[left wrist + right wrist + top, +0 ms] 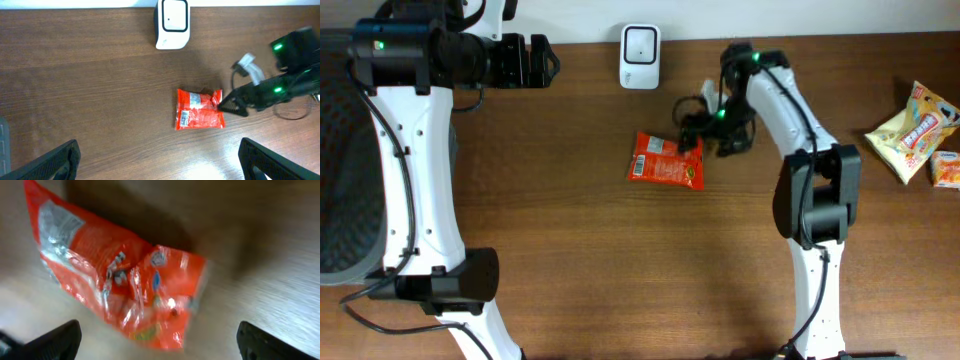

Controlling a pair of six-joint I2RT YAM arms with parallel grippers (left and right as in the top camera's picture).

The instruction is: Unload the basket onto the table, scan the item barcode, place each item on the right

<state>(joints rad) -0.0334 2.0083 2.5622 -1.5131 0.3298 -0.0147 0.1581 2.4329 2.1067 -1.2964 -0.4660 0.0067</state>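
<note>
Snack packet [666, 160], red, lies flat on the wooden table [570, 220] near the middle of the overhead view, long side running 9 to 3 o'clock. The white scanner [640, 43] stands at the packet's 12 o'clock, by the far table edge and well apart from it. The right tool [698, 135] sits at the packet's 2 o'clock corner. Its fingers are spread wide in the right wrist view, where the packet fills the space below and between them and nothing is pinched. Whether a fingertip touches the foil cannot be told. The left tool [535, 60] hangs at the packet's 10 o'clock, well apart from it, with its fingers also spread and holding nothing. The packet's upward face shows pale printed patches, too small to read. A yellow bag [912, 130] and an orange pack [947, 170] lie just beside each other at the table's 3 o'clock edge.
</note>
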